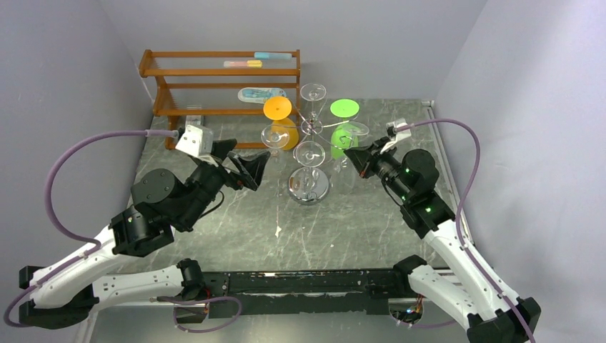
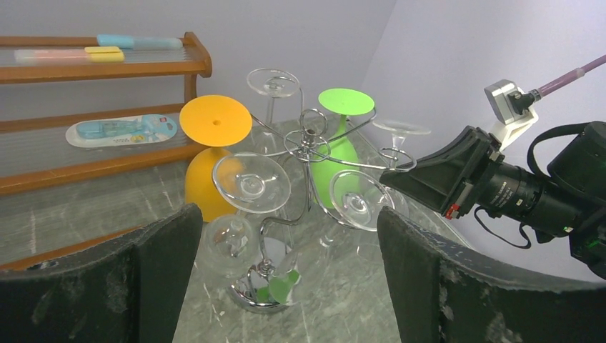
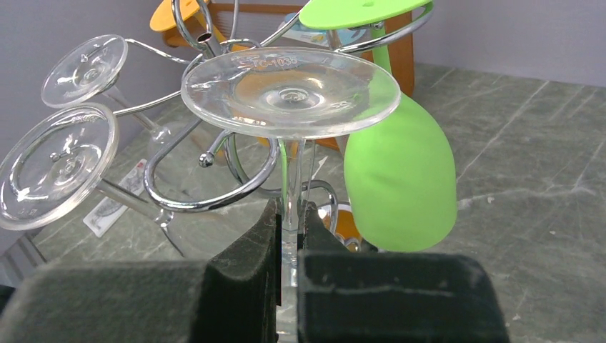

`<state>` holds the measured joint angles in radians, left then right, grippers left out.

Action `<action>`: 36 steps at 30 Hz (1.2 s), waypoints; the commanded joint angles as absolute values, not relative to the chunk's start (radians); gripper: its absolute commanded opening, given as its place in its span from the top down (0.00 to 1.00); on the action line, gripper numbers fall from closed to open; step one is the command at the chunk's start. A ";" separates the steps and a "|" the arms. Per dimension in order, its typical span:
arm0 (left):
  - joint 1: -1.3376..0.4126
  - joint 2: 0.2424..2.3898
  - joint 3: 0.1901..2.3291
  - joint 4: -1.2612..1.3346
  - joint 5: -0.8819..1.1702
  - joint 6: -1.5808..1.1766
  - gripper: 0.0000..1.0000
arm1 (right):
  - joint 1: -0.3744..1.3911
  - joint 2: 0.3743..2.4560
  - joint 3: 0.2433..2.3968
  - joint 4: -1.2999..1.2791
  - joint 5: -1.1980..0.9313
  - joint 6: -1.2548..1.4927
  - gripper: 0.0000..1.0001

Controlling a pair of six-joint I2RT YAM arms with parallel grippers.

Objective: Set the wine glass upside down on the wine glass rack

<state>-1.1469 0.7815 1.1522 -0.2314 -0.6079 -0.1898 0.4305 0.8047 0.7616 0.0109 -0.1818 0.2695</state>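
Clear wine glass (image 3: 289, 89), foot up, stem pinched between the right gripper's (image 3: 289, 229) pressed-together fingers at frame centre, just beside a looping arm of the chrome wine glass rack (image 3: 204, 204); left gripper (image 1: 241, 161) spread wide, empty, left of the rack.

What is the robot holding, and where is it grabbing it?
The right tool pinches a clear wine glass by its stem. The left tool holds nothing.

— Any lettering to read?
— Only raised characters on the foot of the clear wine glass (image 3: 289, 89), near its rim: "TC-1035", last digits uncertain.
— And the blue package (image 2: 121, 130)?
— Its print is too small.
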 commanded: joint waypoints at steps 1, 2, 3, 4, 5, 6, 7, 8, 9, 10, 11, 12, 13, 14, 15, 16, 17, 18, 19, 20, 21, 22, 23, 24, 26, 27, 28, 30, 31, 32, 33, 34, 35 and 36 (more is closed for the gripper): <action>-1.146 0.760 1.138 -0.253 -0.648 -0.192 0.05 | 0.427 0.812 0.758 0.107 -0.244 0.272 1.00; -1.146 0.756 1.134 -0.251 -0.650 -0.193 0.05 | 0.427 0.813 0.755 0.113 -0.248 0.272 1.00; -1.147 0.754 1.133 -0.250 -0.652 -0.195 0.05 | 0.427 0.814 0.750 0.119 -0.253 0.269 1.00; -1.146 0.751 1.132 -0.250 -0.652 -0.196 0.05 | 0.426 0.816 0.745 0.125 -0.259 0.262 1.00; -1.147 0.752 1.133 -0.251 -0.652 -0.196 0.05 | 0.426 0.820 0.745 0.129 -0.261 0.256 1.00; -1.147 0.752 1.134 -0.252 -0.652 -0.198 0.05 | 0.426 0.826 0.747 0.130 -0.268 0.246 1.00; -1.146 0.755 1.135 -0.254 -0.651 -0.197 0.05 | 0.427 0.835 0.752 0.130 -0.278 0.235 1.00; -1.147 0.756 1.137 -0.256 -0.651 -0.198 0.05 | 0.427 0.846 0.757 0.130 -0.286 0.225 1.00; -1.146 0.759 1.139 -0.258 -0.648 -0.199 0.05 | 0.427 0.856 0.760 0.134 -0.295 0.217 1.00; -1.146 0.763 1.141 -0.261 -0.648 -0.198 0.05 | 0.427 0.863 0.759 0.141 -0.306 0.210 1.00; -1.147 0.764 1.142 -0.263 -0.646 -0.199 0.05 | 0.426 0.868 0.759 0.148 -0.315 0.202 1.00; -1.147 0.764 1.144 -0.265 -0.646 -0.201 0.05 | 0.427 0.874 0.758 0.154 -0.323 0.200 1.00; -1.146 0.764 1.144 -0.265 -0.646 -0.202 0.05 | 0.428 0.880 0.758 0.161 -0.329 0.200 1.00; -1.146 0.764 1.144 -0.266 -0.646 -0.203 0.05 | 0.427 0.885 0.759 0.165 -0.336 0.199 1.00; -1.146 0.764 1.143 -0.267 -0.646 -0.204 0.05 | 0.427 0.888 0.760 0.167 -0.339 0.198 1.00; -1.146 0.764 1.143 -0.267 -0.646 -0.204 0.05 | 0.427 0.892 0.761 0.170 -0.341 0.198 1.00; -1.146 0.764 1.143 -0.268 -0.647 -0.204 0.05 | 0.427 0.894 0.761 0.173 -0.341 0.198 1.00; -1.146 0.765 1.143 -0.268 -0.647 -0.204 0.05 | 0.427 0.896 0.760 0.174 -0.341 0.198 1.00; -1.147 0.765 1.143 -0.270 -0.648 -0.204 0.05 | 0.426 0.897 0.759 0.177 -0.341 0.198 1.00; -1.146 0.765 1.144 -0.270 -0.647 -0.205 0.05 | 0.427 0.899 0.759 0.175 -0.337 0.198 1.00; -1.146 0.768 1.144 -0.271 -0.647 -0.206 0.05 | 0.427 0.899 0.757 0.176 -0.336 0.198 1.00; -1.147 0.768 1.143 -0.271 -0.647 -0.206 0.05 | 0.427 0.897 0.753 0.178 -0.338 0.198 1.00; -1.147 0.769 1.144 -0.272 -0.646 -0.207 0.05 | 0.426 0.894 0.748 0.185 -0.343 0.199 1.00; -1.147 0.769 1.144 -0.272 -0.647 -0.206 0.05 | 0.427 0.890 0.742 0.195 -0.353 0.198 1.00; -1.147 0.770 1.144 -0.273 -0.646 -0.207 0.05 | 0.428 0.879 0.730 0.208 -0.371 0.194 1.00; -1.147 0.771 1.143 -0.274 -0.646 -0.206 0.05 | 0.427 0.874 0.726 0.212 -0.377 0.190 1.00; -1.146 0.772 1.143 -0.274 -0.646 -0.208 0.05 | 0.427 0.870 0.722 0.215 -0.384 0.184 1.00; -1.147 0.773 1.144 -0.274 -0.646 -0.208 0.05 | 0.427 0.856 0.712 0.229 -0.387 0.178 1.00; -1.146 0.774 1.145 -0.275 -0.644 -0.208 0.05 | 0.428 0.850 0.705 0.238 -0.383 0.177 1.00; -1.147 0.775 1.147 -0.273 -0.644 -0.208 0.05 | 0.427 0.847 0.700 0.246 -0.376 0.178 1.00; -1.147 0.776 1.147 -0.273 -0.643 -0.208 0.05 | 0.426 0.844 0.695 0.255 -0.367 0.178 1.00; -1.146 0.777 1.148 -0.272 -0.643 -0.207 0.05 | 0.427 0.843 0.692 0.259 -0.357 0.178 1.00; -1.146 0.779 1.149 -0.271 -0.642 -0.206 0.05 | 0.427 0.842 0.689 0.267 -0.348 0.177 1.00; -1.147 0.780 1.149 -0.270 -0.640 -0.206 0.05 | 0.426 0.840 0.683 0.278 -0.342 0.175 1.00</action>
